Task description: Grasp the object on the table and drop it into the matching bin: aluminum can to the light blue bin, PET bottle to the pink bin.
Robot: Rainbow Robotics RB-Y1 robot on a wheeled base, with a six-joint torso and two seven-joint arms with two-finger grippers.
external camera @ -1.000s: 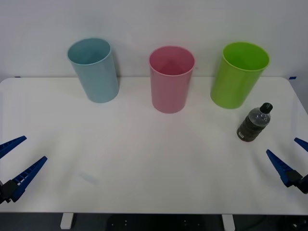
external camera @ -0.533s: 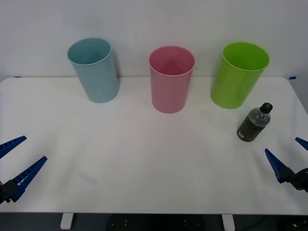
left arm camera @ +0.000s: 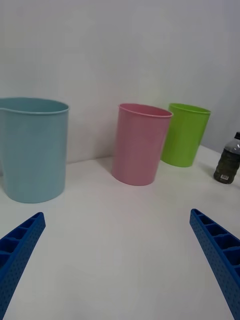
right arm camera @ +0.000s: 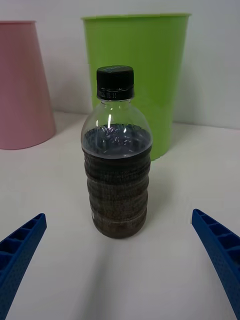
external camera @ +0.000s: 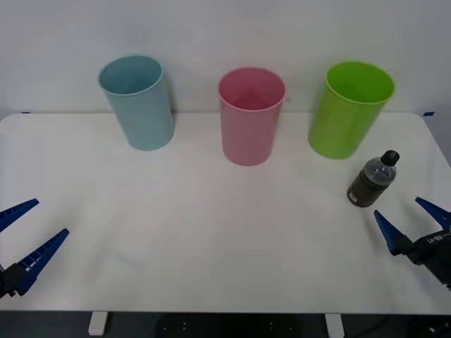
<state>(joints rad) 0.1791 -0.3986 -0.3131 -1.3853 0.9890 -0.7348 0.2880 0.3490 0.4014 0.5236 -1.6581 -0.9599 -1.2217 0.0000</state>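
Right gripper (external camera: 410,224): moved in toward the bottle (external camera: 372,179) over the last second, fingers spread wide, bottle centred ahead.
Left gripper (external camera: 21,233): parked at the surface (external camera: 211,211) edge, fingers wide.
Meaning: grasp not yet made; pink bin (external camera: 250,116) awaits.

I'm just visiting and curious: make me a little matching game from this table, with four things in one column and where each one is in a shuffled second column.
Things:
1. small clear plastic bottle with black cap
2. tall pink plastic bin
3. tall light blue plastic bin
4. left gripper

Places:
A. middle of the three bins
B. near edge of the white table, robot's left
C. just in front of the lime green bin
D. robot's far left of the bin row

Pairs: 1-C, 2-A, 3-D, 4-B
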